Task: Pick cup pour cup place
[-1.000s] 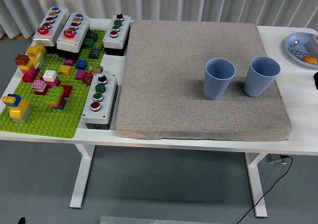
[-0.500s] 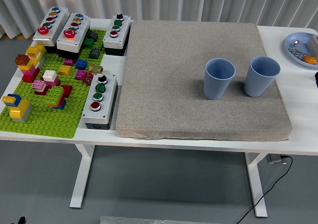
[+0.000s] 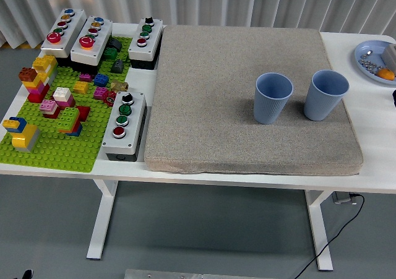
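Two light blue ribbed cups stand upright on the beige mat point(image 3: 235, 62), right of its middle. The left cup point(image 3: 272, 98) and the right cup point(image 3: 325, 94) are a short gap apart, and I cannot see anything inside them. A small dark sliver of my right arm point(image 3: 393, 99) shows at the picture's right edge, well clear of the right cup. Nothing touches either cup. A small dark tip of my left arm shows at the picture's bottom left edge.
A green brick baseplate point(image 3: 55, 149) with several coloured bricks fills the table's left side. Grey button boxes point(image 3: 125, 125) stand on and beside it. A blue plate point(image 3: 370, 49) with small items sits at the far right corner.
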{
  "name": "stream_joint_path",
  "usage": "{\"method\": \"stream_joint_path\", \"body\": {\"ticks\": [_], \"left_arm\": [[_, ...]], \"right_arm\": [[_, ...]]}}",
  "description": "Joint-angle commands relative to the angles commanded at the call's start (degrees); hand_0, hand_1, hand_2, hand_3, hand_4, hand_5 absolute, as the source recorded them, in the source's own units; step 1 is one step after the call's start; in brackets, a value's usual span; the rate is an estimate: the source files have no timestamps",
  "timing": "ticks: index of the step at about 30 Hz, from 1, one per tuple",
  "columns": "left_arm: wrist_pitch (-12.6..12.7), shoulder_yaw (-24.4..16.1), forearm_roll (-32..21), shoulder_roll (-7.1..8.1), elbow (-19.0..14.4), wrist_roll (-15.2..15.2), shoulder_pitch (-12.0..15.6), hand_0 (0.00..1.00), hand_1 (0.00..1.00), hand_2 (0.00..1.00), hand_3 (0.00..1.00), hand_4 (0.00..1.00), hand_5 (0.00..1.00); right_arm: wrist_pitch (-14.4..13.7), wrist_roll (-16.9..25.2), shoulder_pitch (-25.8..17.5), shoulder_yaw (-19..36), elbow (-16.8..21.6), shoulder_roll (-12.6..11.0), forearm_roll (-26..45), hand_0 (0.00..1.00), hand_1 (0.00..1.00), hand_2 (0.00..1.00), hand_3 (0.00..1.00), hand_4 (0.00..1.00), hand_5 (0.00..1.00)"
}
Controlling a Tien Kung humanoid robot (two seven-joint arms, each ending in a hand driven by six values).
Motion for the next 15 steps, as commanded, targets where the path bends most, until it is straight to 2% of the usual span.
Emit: {"method": "stream_joint_path", "body": {"ticks": [15], "left_arm": [[0.23,-0.41,-0.13,-0.11,0.00,0.08,0.32,0.708,0.658,0.730,0.666,0.460,0.969]], "right_arm": [[0.14,-0.17,-0.07,-0.91,-0.07,0.17,-0.04,0.911,0.819,0.855,0.829,0.701,0.720]]}}
